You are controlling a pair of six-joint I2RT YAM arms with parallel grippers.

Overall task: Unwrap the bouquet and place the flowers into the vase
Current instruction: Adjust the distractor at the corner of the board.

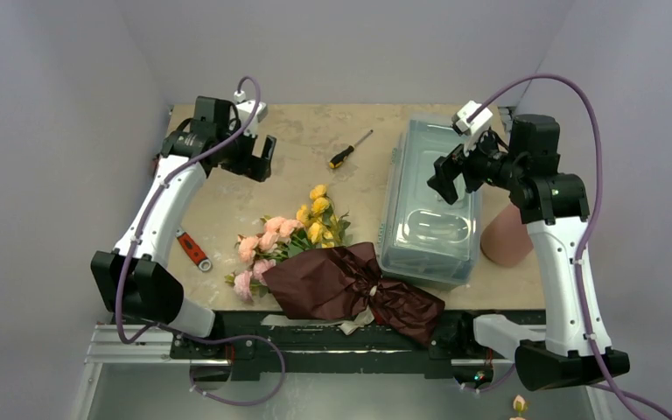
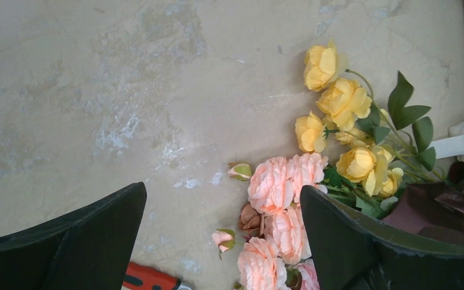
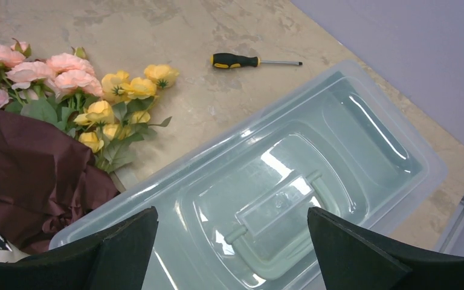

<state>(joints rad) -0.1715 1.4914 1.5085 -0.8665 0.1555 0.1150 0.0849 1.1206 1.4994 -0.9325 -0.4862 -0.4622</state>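
The table (image 1: 297,131) bears bouquet (image 1: 332,276), vase (image 1: 506,236), clear box (image 1: 429,214), screwdriver (image 1: 348,150), red tool (image 1: 193,249).

overhead, two wrist close-ups sharing flowers (image 1: 273,234)

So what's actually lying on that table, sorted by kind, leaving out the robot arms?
bouquet: 1
vase: 1
plastic box: 1
hand tools: 2, the screwdriver and the red tool
Total: 5

a clear greenish plastic box (image 1: 429,210) with a moulded handle in its lid sits on the mottled beige table (image 1: 306,131). just left of the box's far end lies a black-and-yellow screwdriver (image 1: 348,150). well left of the box lies a small red tool (image 1: 192,249).
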